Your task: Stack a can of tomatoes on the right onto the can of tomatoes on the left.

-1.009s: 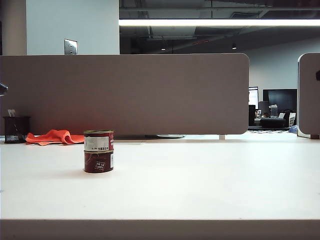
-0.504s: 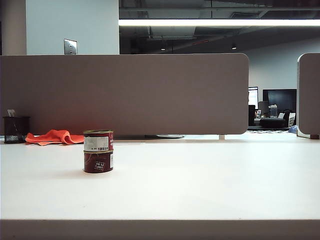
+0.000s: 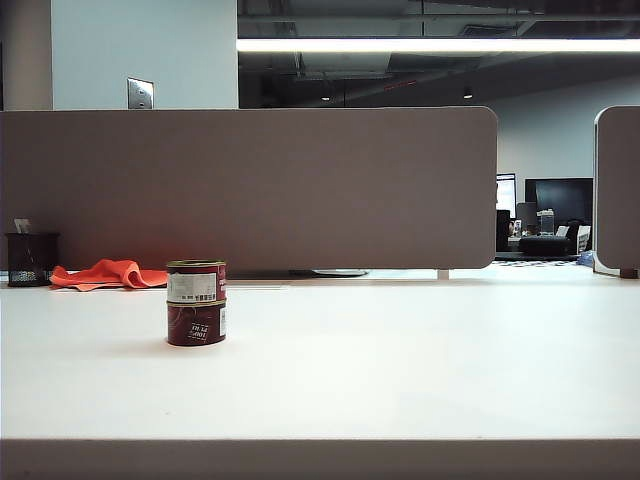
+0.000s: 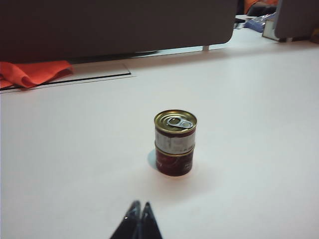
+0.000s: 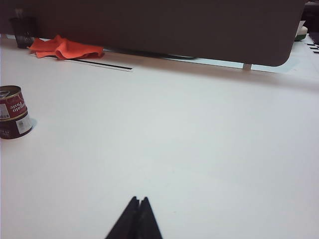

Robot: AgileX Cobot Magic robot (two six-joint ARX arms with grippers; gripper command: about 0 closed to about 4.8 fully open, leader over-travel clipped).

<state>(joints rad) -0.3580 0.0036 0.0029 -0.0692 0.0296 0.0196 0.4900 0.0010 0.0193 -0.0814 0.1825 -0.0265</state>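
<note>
The table (image 3: 420,370) is wide, white and mostly bare; a grey partition (image 3: 250,190) closes its far edge, leaving broad open room on every side of the work. An orange cloth (image 3: 108,273) and a dark pen cup (image 3: 30,258) sit far back on the left, well apart from it. The upper can of tomatoes (image 3: 196,281) stands squarely on the lower can of tomatoes (image 3: 196,324), left of centre. I judge the stacking done; nothing is left. My left tool (image 4: 139,211) hangs near the stack, fingers together, empty. My right tool (image 5: 138,204) is well apart, likewise pressed together and empty.
</note>
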